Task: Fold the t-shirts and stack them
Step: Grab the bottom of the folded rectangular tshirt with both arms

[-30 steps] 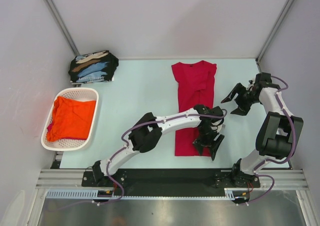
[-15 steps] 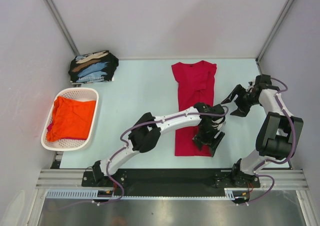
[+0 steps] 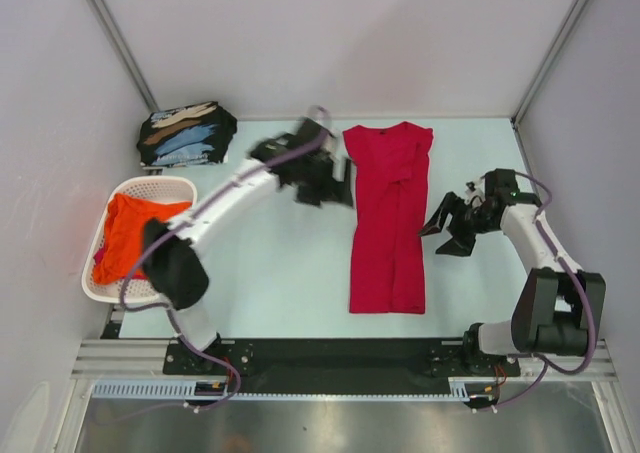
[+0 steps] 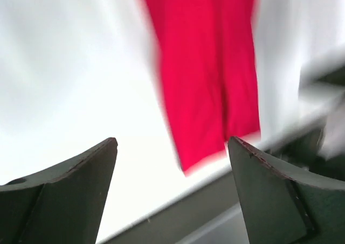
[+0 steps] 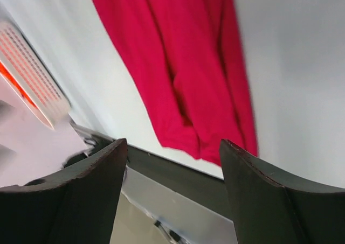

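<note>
Currently red t-shirt [image 3: 388, 223] lies on table [image 3: 270, 258], long axis near-to-far; left gripper [image 3: 330, 185], jaws wide, just left of its far end; right gripper [image 3: 443, 237], also wide, beside its right edge

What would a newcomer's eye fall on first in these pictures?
The crimson red t-shirt stands out most, a long narrow strip at the middle of the table, with the open left pincer off its far left side and the open right pincer off its right side. Next comes the orange t-shirt bunched in the white basket at the left edge, and the black printed t-shirts folded at the far left corner.
</note>
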`<state>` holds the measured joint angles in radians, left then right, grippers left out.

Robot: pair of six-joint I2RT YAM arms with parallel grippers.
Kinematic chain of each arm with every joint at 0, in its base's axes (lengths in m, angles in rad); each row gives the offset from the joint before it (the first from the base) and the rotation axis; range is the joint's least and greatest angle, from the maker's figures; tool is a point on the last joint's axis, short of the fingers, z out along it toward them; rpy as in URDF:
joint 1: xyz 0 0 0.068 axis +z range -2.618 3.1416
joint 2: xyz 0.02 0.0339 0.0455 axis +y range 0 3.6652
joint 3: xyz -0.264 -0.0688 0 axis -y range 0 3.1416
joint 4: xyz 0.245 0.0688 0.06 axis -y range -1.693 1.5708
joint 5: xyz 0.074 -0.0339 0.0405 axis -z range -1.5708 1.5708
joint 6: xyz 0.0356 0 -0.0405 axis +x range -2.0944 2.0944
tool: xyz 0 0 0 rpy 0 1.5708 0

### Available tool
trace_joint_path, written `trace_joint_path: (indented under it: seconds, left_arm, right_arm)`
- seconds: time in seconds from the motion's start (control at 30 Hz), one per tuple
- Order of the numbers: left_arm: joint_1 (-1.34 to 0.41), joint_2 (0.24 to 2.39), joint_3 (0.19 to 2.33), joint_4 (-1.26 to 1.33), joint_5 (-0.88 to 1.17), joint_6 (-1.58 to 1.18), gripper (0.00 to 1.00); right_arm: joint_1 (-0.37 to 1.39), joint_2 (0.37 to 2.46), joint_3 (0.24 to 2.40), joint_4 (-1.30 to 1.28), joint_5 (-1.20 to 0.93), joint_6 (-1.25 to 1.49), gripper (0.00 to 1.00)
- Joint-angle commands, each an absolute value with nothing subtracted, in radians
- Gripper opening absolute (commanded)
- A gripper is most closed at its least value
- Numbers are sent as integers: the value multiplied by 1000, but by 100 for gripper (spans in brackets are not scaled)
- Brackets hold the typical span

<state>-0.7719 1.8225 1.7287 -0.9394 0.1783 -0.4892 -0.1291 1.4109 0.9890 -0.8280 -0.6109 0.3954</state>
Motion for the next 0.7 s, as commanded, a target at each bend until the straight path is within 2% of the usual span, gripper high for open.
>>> trace_joint_path:
  seconds: [0.0, 0.23, 0.3, 0.33, 0.37, 0.43, 0.47, 0.57, 0.67]
  left_arm:
    - [-524, 1664, 1606, -844, 170, -508, 90]
    - [-430, 1681, 1503, -851, 242, -397, 92]
    - [-425, 1695, 1477, -844, 267, -382, 92]
    - [-423, 1707, 1473, -841, 288, -376, 92]
    - [-423, 1710, 1464, -838, 296, -367, 93]
    - [-423, 1721, 1457, -822, 311, -351, 93]
    - [-420, 1726, 1459, -819, 319, -345, 93]
    - [-408, 1750, 1479, -819, 348, -322, 94]
    - [-393, 1766, 1491, -822, 367, -304, 95]
  right_arm:
    - [-54, 1275, 887, -900, -620, 422, 74]
    - [-46, 1118, 825, -1015, -551, 422, 73]
    - [-38, 1097, 815, -1052, -506, 443, 69]
    - [-32, 1092, 807, -1078, -493, 448, 64]
    - [-28, 1079, 795, -1086, -468, 457, 53]
    - [-18, 1060, 744, -1069, -480, 474, 49]
    - [-18, 1048, 727, -1060, -492, 501, 32]
    - [-5, 1032, 677, -1035, -502, 547, 24]
    - [23, 1025, 634, -1014, -499, 571, 24]
